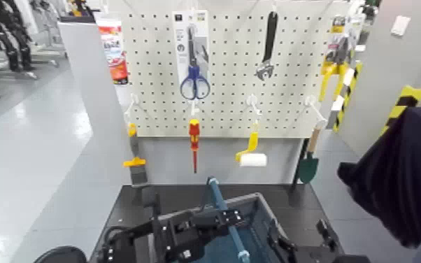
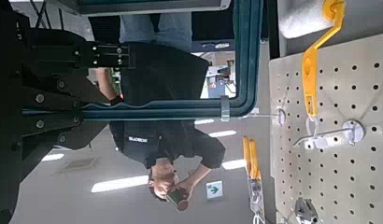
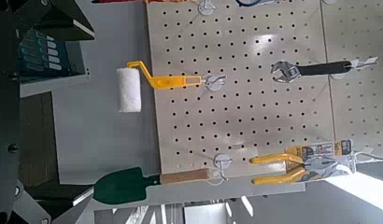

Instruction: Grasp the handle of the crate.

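Behind the crate (image 1: pixel 269 210) hangs a pegboard (image 1: pixel 234 70); my left gripper (image 1: pixel 206 222) is shut at the handle (image 1: pixel 222 206), not holding it, while the right gripper (image 1: pixel 304 245) waits beside, fingers unclear.

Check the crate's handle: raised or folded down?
Raised: the handle stands above the crate rim, with the left gripper at it.

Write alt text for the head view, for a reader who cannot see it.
The left gripper is at the teal handle standing up over the grey crate on a dark table. Behind hangs a pegboard with blue scissors, a red-and-yellow screwdriver and a paint roller.
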`<move>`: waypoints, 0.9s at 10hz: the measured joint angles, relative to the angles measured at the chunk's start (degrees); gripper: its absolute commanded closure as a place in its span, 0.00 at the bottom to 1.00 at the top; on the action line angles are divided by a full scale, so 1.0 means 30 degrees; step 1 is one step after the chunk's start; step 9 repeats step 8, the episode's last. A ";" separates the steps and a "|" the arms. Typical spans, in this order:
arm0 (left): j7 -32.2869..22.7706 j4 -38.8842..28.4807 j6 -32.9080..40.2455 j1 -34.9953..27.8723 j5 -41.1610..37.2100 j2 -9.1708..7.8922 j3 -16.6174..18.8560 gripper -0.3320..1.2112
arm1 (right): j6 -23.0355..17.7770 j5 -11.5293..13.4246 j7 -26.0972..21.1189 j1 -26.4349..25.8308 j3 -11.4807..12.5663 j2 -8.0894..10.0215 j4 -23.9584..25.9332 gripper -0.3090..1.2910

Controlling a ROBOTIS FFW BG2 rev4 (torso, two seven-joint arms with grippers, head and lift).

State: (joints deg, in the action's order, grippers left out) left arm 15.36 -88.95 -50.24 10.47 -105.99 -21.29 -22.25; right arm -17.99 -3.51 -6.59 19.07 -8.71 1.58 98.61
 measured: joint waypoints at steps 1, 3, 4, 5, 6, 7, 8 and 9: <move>0.0000 -0.0094 -0.0028 -0.0100 -0.0139 -0.0020 0.0025 0.97 | 0.0019 -0.0005 0.0000 0.0000 -0.0020 0.0006 0.0001 0.28; 0.0006 -0.0198 -0.0083 -0.0147 -0.0228 -0.0064 0.0032 0.97 | 0.0021 -0.0005 0.0000 -0.0021 -0.0039 0.0028 0.0000 0.28; 0.0006 -0.0199 -0.0095 -0.0144 -0.0233 -0.0079 0.0033 0.97 | 0.0016 -0.0004 0.0000 -0.0028 -0.0027 0.0032 -0.0016 0.28; 0.0006 -0.0198 -0.0097 -0.0129 -0.0234 -0.0090 0.0027 0.97 | -0.0002 -0.0002 0.0000 -0.0038 0.0013 0.0031 -0.0024 0.28; 0.0006 -0.0177 -0.0098 -0.0096 -0.0234 -0.0102 0.0012 0.97 | -0.0008 0.0021 0.0000 -0.0054 0.0032 0.0040 -0.0026 0.28; 0.0006 -0.0152 -0.0099 -0.0070 -0.0235 -0.0108 -0.0013 0.97 | -0.0009 0.0114 -0.0016 -0.0059 0.0053 0.0045 -0.0031 0.28; 0.0006 -0.0132 -0.0115 -0.0043 -0.0235 -0.0111 -0.0034 0.97 | 0.0019 0.0226 -0.0030 -0.0060 0.0064 0.0039 -0.0031 0.28; 0.0006 -0.0132 -0.0115 -0.0043 -0.0235 -0.0111 -0.0034 0.97 | 0.0019 0.0226 -0.0030 -0.0060 0.0064 0.0039 -0.0031 0.28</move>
